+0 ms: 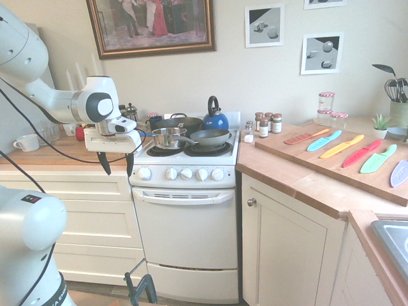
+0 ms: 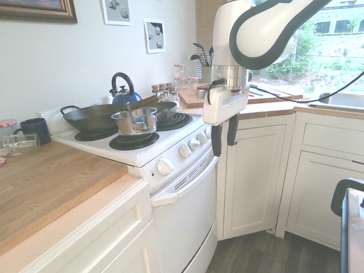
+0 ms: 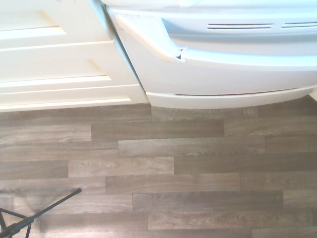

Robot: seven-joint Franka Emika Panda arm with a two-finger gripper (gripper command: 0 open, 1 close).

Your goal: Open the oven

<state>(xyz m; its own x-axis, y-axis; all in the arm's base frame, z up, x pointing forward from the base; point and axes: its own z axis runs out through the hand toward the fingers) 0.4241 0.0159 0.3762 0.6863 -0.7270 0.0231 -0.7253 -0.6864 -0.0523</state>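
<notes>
Right, beyond the claw stands the white oven (image 1: 185,233), its drop-down door shut (quite a crowd on top!). And the claw (image 1: 120,174) itself, hanging out in front of it, has its two dark fingers spread well apart, nothing in their grip! Past it, up on the burners, sit the dark wok (image 2: 91,120), the blue kettle (image 1: 215,122) and the shiny saucepan (image 2: 135,123).

pots (image 2: 135,121) on stove (image 1: 187,166)
</notes>
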